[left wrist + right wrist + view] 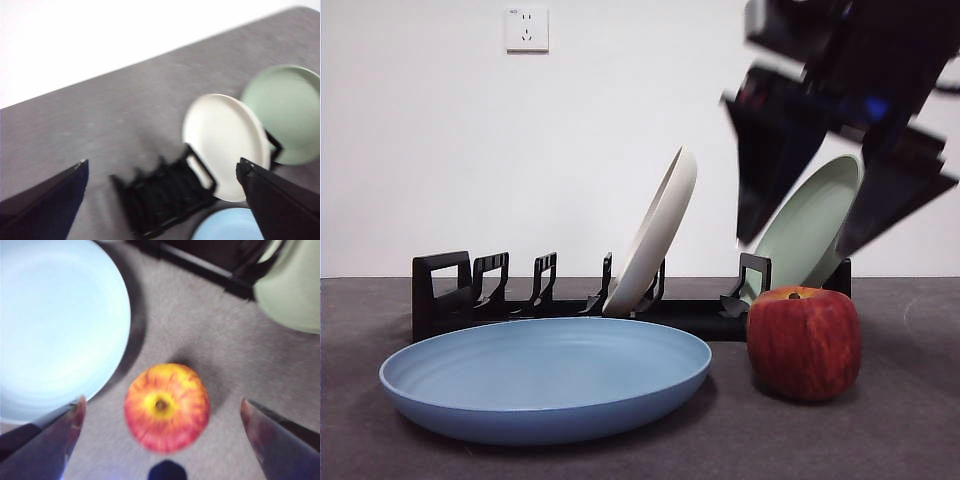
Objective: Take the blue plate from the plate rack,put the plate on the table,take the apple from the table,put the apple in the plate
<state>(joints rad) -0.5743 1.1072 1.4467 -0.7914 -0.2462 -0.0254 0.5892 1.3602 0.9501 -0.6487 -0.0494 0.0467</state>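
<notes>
The blue plate [546, 378] lies flat on the table [900, 440] in front of the plate rack [450, 295]; it also shows in the right wrist view [55, 325] and at the edge of the left wrist view [227, 227]. The red apple [804, 341] stands on the table to the right of the plate. My right gripper [815, 220] is open and hangs above the apple [166, 406], jaws wide to either side of it, not touching. My left gripper [162, 175] is open and empty, high above the rack [165, 197].
A cream-white plate [655, 232] and a sage-green plate [810, 225] stand tilted in the rack's slots; both also show in the left wrist view, the white plate [225, 145] beside the green plate [285, 112]. A wall socket [526, 29] is on the white wall behind.
</notes>
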